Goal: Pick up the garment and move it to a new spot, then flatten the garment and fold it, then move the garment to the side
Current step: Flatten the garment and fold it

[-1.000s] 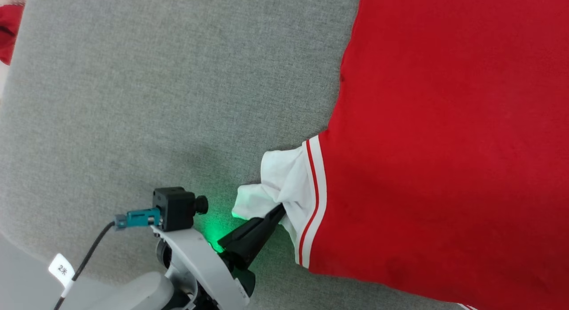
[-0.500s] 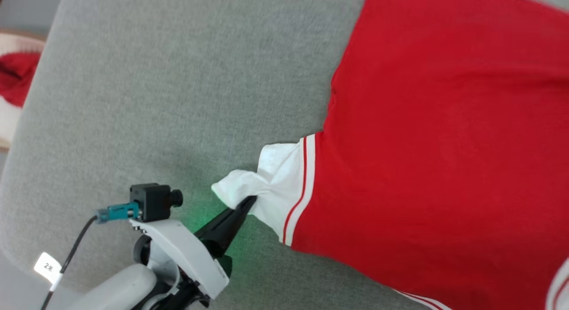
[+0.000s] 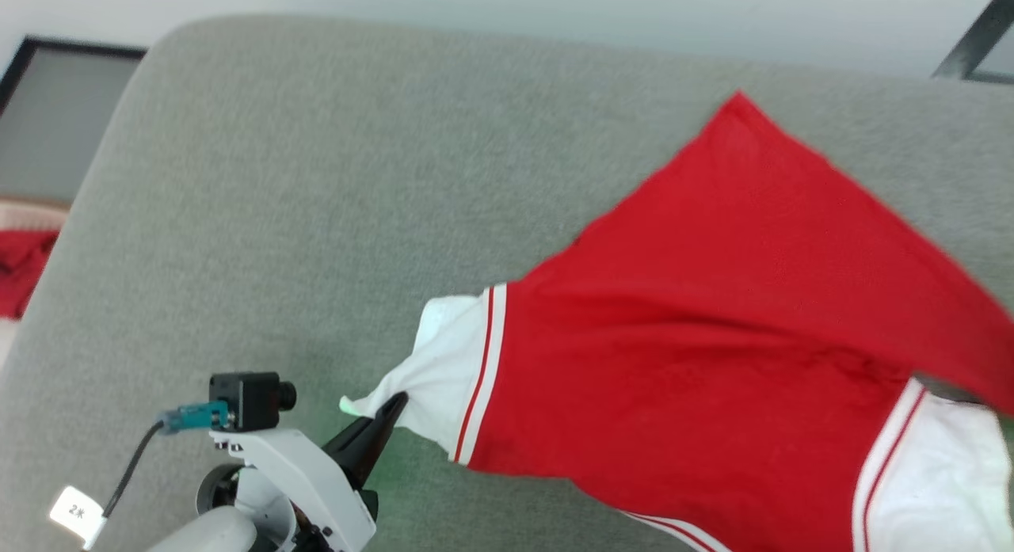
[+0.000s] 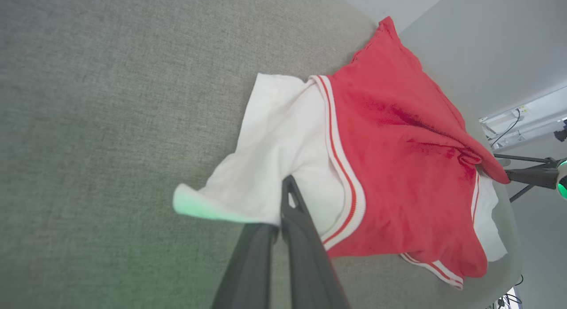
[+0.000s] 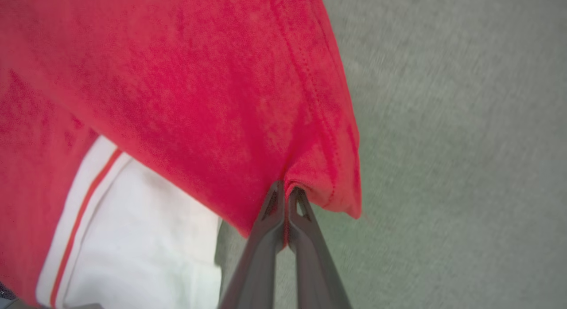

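while the red jersey shirt with white short sleeves and striped trim (image 3: pixel 713 338) is pinched at two places: move both hands together, evenly.
shirt: on the right half of the grey fabric-covered surface (image 3: pixel 317 180), one side raised.
left hand (image 4: pixel 288 185): pressed together on the white sleeve (image 4: pixel 274 140) edge.
right hand (image 5: pixel 283 189): pinching the red hem (image 5: pixel 319 123).
risk: thin holds may slip.

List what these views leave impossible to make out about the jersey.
- Jersey underside: head view, hidden against the table.
- Sleeve at lower right: head view, cut by the edge.
- Cloth inside right gripper: right wrist view, covered by shut fingers.
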### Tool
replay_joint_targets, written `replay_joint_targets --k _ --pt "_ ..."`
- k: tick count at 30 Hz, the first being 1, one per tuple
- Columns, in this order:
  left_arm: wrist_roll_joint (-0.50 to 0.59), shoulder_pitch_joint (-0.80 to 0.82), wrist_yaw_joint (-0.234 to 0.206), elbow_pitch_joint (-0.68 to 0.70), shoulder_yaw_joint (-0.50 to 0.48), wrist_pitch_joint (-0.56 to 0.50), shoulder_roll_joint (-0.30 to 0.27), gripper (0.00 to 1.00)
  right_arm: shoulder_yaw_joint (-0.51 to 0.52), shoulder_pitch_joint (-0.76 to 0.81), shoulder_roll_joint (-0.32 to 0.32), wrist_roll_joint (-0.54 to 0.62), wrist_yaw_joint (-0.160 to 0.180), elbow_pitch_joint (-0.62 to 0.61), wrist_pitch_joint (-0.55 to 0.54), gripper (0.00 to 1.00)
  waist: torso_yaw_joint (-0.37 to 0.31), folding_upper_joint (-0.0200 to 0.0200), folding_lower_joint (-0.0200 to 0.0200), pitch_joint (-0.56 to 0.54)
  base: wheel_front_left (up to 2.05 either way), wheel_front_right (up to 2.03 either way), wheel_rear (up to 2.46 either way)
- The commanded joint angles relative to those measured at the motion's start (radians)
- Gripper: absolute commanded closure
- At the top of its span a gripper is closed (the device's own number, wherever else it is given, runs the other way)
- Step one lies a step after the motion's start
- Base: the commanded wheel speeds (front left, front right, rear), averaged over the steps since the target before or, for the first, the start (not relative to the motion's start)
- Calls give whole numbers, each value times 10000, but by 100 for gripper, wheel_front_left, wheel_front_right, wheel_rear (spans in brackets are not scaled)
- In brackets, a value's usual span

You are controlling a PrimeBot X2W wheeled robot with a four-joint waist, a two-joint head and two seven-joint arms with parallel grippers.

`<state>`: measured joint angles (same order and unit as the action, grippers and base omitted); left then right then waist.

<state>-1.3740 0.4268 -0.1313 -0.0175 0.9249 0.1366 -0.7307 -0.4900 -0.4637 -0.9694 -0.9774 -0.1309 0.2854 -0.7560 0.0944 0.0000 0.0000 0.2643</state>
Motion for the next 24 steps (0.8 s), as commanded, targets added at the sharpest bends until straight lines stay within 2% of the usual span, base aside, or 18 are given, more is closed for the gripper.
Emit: replay_joint_targets --k 1,8,14,23,24 --pt "-32 -125 8 -57 12 62 29 100 52 340 -22 -105 3 -81 63 100 -679 0 0 -880 0 0 0" --pt "119 -433 -72 -596 211 248 232 100 534 2533 256 -110 3 -1008 530 100 -1142 0 0 -1604 0 0 0" --pt "105 -628 96 -932 284 407 401 100 1242 4222 560 190 3 -1858 571 100 -1429 0 0 -1976 0 0 0" --pt "155 -577 280 -1344 348 418 508 100 2465 6021 1533 872 3 -2983 77 100 -1548 0 0 -2113 0 0 0" --pt "157 -578 294 -1357 349 417 507 100 2633 6060 1632 1046 3 -3084 142 87 -1555 0 0 -2108 0 0 0"
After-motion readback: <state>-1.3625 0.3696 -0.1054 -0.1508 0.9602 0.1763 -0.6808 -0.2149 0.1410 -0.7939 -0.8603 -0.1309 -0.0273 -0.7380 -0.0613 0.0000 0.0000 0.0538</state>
